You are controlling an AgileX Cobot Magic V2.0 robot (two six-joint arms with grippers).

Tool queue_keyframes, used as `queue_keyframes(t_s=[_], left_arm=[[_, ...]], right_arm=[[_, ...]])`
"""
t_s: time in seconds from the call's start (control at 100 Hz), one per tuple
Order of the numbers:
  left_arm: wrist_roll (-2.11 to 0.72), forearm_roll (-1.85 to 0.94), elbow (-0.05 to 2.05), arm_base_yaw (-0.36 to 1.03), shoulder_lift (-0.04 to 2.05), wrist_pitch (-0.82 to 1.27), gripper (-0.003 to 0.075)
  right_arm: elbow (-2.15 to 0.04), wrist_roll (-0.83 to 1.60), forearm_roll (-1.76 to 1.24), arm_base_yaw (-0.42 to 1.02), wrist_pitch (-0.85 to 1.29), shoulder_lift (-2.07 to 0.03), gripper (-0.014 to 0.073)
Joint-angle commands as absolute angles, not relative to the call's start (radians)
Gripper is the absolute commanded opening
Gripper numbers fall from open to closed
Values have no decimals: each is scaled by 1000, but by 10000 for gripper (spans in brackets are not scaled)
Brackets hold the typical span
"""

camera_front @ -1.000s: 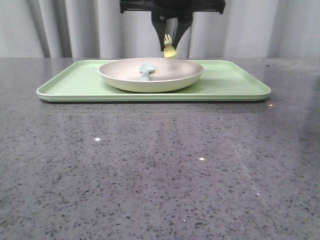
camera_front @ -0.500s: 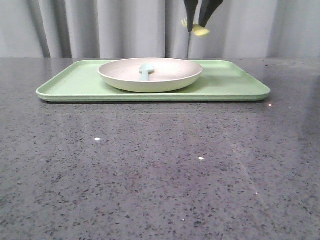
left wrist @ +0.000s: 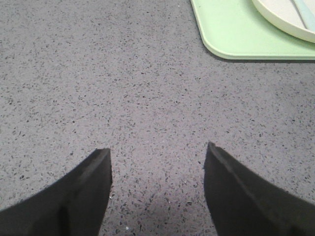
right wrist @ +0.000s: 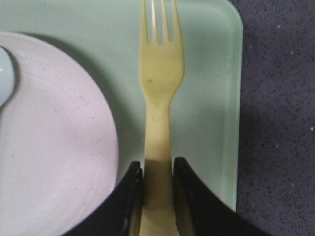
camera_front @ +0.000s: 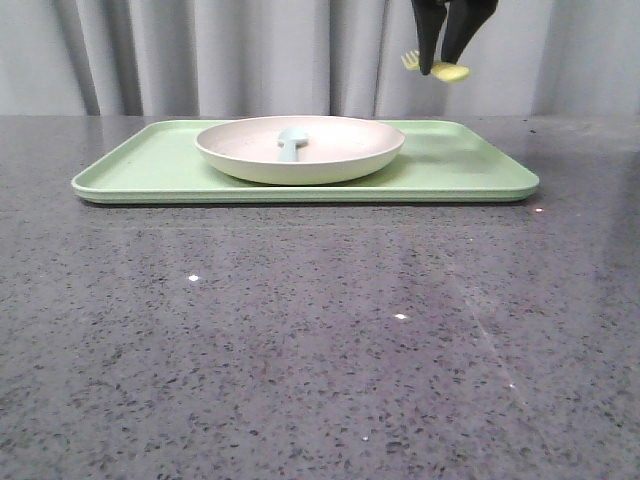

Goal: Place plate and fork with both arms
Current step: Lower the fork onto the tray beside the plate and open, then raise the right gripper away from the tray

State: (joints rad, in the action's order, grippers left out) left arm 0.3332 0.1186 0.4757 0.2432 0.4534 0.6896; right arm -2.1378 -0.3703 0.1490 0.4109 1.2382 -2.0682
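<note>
We've got the yellow fork (right wrist: 158,93) clamped by its handle in our right end effector (camera_front: 448,62), hanging in the air above the right end of the light-green tray (camera_front: 480,178), tines pointing away from the wrist. So it's lifted but not yet set down. The cream plate (camera_front: 300,150) sits on the tray with a pale blue utensil (camera_front: 291,143) lying in it. Our left end effector (left wrist: 157,167) hovers spread wide and empty over bare worktop (camera_front: 320,340), near the tray's corner.
</note>
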Motion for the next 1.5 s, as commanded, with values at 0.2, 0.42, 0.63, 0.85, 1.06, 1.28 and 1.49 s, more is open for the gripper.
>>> queue_keyframes(t_s=[0.2, 0.42, 0.63, 0.85, 1.06, 1.28, 1.49], left_arm=[[347, 120, 503, 243, 457, 620, 410], [347, 120, 503, 243, 457, 620, 410], [347, 120, 503, 243, 457, 608, 410], [347, 120, 503, 243, 457, 602, 410], [347, 120, 503, 243, 457, 602, 410], [347, 120, 503, 243, 457, 602, 410], [347, 120, 503, 243, 457, 602, 410]], right_arm=[[-2019, -356, 147, 397, 1114, -1972, 94], [-1869, -356, 135, 387, 1019, -1925, 94], [-1749, -356, 114, 383, 933, -1906, 94], [-1715, -357, 107, 383, 888, -1906, 94], [-1715, -357, 107, 383, 887, -1906, 96], [-1715, -357, 105, 383, 891, -1906, 275], [-1715, -357, 105, 383, 891, -1901, 367]])
